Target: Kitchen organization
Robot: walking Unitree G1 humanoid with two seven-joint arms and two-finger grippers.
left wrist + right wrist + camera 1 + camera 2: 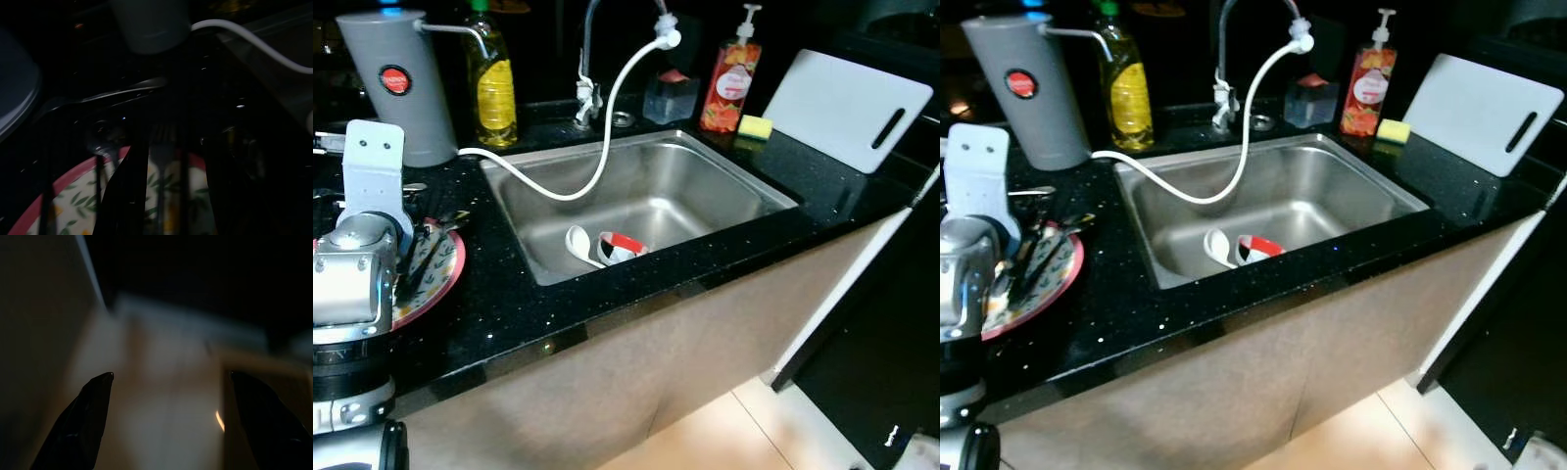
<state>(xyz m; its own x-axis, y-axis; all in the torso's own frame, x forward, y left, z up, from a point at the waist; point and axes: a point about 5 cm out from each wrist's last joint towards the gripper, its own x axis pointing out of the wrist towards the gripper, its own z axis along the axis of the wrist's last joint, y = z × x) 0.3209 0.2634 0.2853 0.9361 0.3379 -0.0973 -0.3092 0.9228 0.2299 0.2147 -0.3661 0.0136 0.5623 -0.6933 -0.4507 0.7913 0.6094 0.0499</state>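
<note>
Nearest, the left arm's silver wrist hangs over the floral plate [445,269] at the desk's [509,313] left edge, the left gripper [161,196] pointing nearly sideways among cutlery on that plate; whether its fingers are clenched cannot be told. The right gripper [171,377] is moving fast, fingers spread wide, grasping nothing. Farther, a white ladle [578,243] and a red-and-white cup [622,247] lie in the steel sink [724,171]. Behind stand a grey water filter [396,83], an oil bottle [493,83], a soap dispenser [732,83] and a white cutting board [842,108].
</note>
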